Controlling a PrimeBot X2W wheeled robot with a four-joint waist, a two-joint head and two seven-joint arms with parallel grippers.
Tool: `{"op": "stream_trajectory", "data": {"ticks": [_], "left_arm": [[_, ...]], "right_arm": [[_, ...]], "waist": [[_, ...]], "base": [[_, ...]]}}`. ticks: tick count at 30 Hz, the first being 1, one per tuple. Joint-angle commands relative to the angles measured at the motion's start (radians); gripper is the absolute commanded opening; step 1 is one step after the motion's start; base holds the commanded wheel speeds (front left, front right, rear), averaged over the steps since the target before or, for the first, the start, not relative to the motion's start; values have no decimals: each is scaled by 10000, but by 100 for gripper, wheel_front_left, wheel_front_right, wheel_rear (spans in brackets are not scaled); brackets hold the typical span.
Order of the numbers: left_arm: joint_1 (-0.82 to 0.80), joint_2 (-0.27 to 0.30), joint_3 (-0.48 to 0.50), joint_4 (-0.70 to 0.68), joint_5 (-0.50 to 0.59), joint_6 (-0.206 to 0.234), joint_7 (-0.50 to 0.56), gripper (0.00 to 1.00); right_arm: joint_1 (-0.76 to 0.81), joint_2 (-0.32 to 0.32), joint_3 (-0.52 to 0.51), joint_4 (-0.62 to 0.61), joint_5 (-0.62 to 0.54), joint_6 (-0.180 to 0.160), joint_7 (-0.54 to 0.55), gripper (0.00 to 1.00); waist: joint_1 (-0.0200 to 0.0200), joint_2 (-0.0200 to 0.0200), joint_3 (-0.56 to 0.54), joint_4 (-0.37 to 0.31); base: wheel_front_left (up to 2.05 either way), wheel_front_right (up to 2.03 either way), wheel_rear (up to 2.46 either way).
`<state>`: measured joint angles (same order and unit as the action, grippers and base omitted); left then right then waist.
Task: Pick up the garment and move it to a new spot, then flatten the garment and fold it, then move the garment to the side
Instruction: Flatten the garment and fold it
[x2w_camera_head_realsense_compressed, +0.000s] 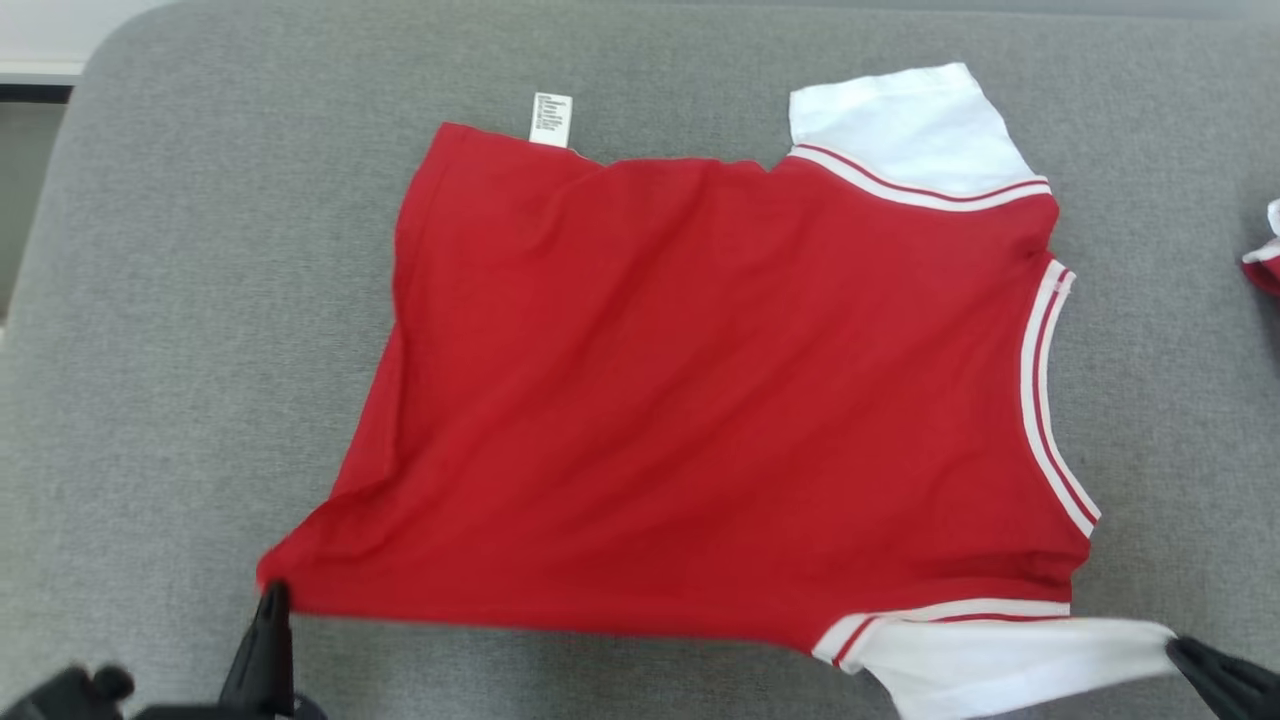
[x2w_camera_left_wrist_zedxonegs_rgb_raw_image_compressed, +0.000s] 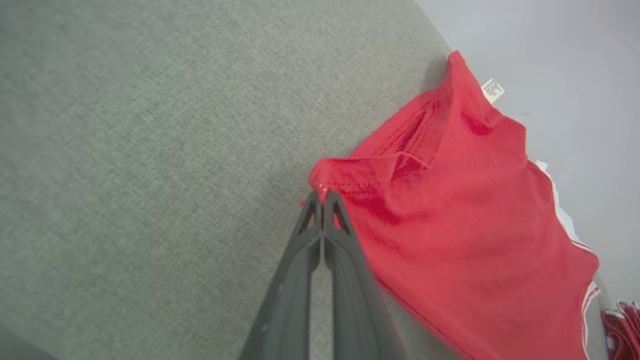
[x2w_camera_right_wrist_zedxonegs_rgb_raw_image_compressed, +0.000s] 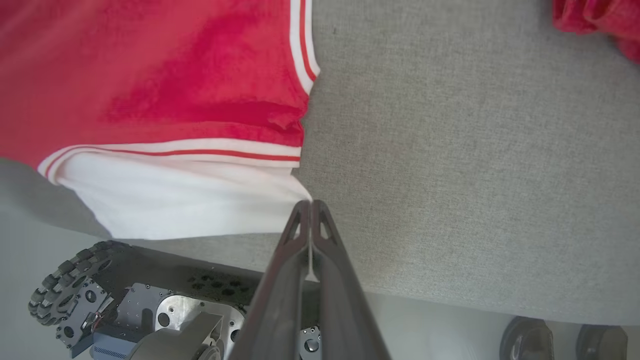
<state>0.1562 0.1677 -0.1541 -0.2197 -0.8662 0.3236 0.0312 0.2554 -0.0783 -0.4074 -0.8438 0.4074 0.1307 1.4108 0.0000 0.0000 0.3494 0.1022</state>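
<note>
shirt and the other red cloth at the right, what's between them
Bare gray cushion lies between the shirt and the red cloth, as the head view shows.

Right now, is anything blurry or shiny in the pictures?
Head view: soft even light, no glare, garment slightly fuzzy. Left wrist view: left claw blurs near the camera. Right wrist view: grey cushion weave sharp, right claw blurry at its base.
</note>
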Motion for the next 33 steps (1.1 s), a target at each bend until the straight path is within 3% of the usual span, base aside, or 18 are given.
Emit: {"op": "stream_trajectory", "data": {"ticks": [1, 11, 18, 33], "left_arm": [[-377, 329, -121, -225, 357, 91, 204, 0], [-2137, 1387, -986, -1466, 1268, 696, 2281, 0], [-3661, 1335, -1385, -980, 1618, 1028, 3026, 0], [-5309, 968, -1852, 1118, 2172, 1241, 3144, 0]], "right_arm": [[-275, 21, 103, -70, 157, 5, -125, 0], [-1596, -698, 798, 238, 115, 5, -75, 0], [-2974, -1140, 1162, 1153, -147, 3, -525, 0], [-4847, -2328, 2259, 3312, -631, 3, -1873, 0]], "waist": [[0, 0, -85, 108], [0, 0, -90, 186], [0, 0, -1, 138], [0, 0, 359, 172]], "base": [[0, 0, 0], [0, 0, 0], [0, 0, 0], [0, 0, 0]]}}
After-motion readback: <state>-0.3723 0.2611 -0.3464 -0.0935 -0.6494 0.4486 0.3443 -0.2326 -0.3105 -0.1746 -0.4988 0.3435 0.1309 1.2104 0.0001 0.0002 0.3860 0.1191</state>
